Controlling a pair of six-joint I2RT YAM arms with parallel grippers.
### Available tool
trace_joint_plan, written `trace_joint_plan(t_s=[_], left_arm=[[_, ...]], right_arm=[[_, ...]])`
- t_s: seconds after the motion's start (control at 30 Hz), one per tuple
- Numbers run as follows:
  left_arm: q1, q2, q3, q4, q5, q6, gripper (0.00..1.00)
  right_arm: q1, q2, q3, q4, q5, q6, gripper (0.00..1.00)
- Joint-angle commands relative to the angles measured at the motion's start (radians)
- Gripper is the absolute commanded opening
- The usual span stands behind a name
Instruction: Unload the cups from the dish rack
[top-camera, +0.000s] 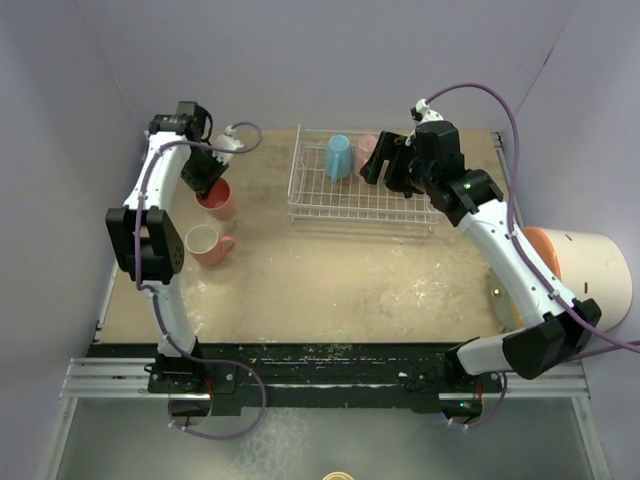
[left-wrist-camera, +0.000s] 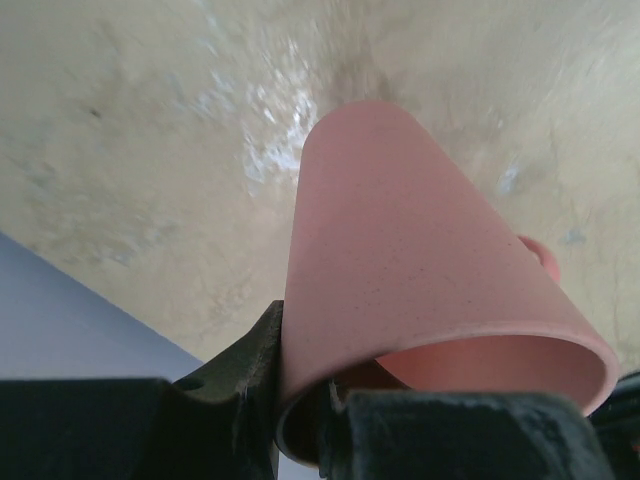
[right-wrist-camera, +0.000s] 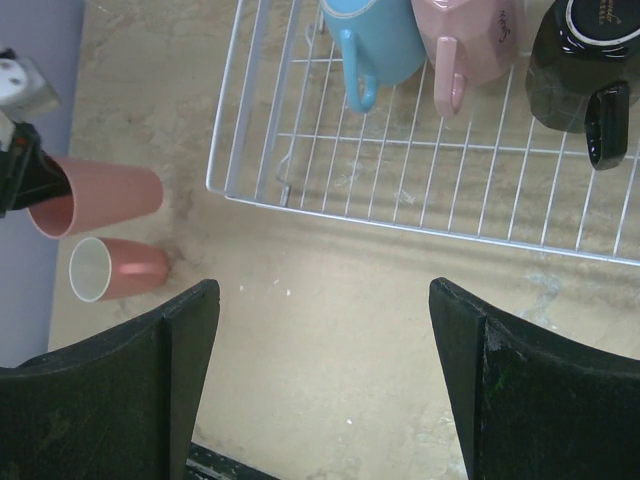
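My left gripper (top-camera: 206, 172) is shut on the rim of a pink cup (top-camera: 218, 199), one finger inside and one outside, and holds it tilted over the table at the far left; it fills the left wrist view (left-wrist-camera: 420, 270). A second pink cup (top-camera: 205, 243) stands on the table just in front of it. The dish rack (top-camera: 350, 195) holds a light blue cup (right-wrist-camera: 375, 35), a pink cup (right-wrist-camera: 470, 40) and a black cup (right-wrist-camera: 580, 60), all upside down. My right gripper (right-wrist-camera: 322, 290) is open and empty, over the rack's front edge (right-wrist-camera: 400, 215).
A big white cylinder with an orange end (top-camera: 590, 270) lies at the right edge beside my right arm. Purple-grey walls close in the table on the left, back and right. Bare table (top-camera: 340, 270) lies in front of the rack.
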Motion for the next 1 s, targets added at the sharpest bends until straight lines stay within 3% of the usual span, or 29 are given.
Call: trace_joint_plan(t_s=[0.0, 0.5, 0.9, 0.97], left_arm=[[-0.001, 0.002, 0.004, -0.088, -0.113, 0.041, 0.00], [-0.001, 0.070, -0.050, -0.063, -0.077, 0.076, 0.00], [0.010, 0.169, 0.041, -0.009, -0.017, 0.092, 0.00], [0.010, 0.183, 0.055, -0.004, -0.008, 0.092, 0.11]], right_arm=[[-0.001, -0.042, -0.004, 0.002, 0.021, -0.042, 0.87], [-0.001, -0.042, -0.021, 0.026, -0.029, -0.044, 0.87], [-0.001, -0.044, -0.032, 0.041, -0.056, -0.039, 0.87], [-0.001, -0.039, -0.033, 0.044, -0.061, -0.038, 0.87]])
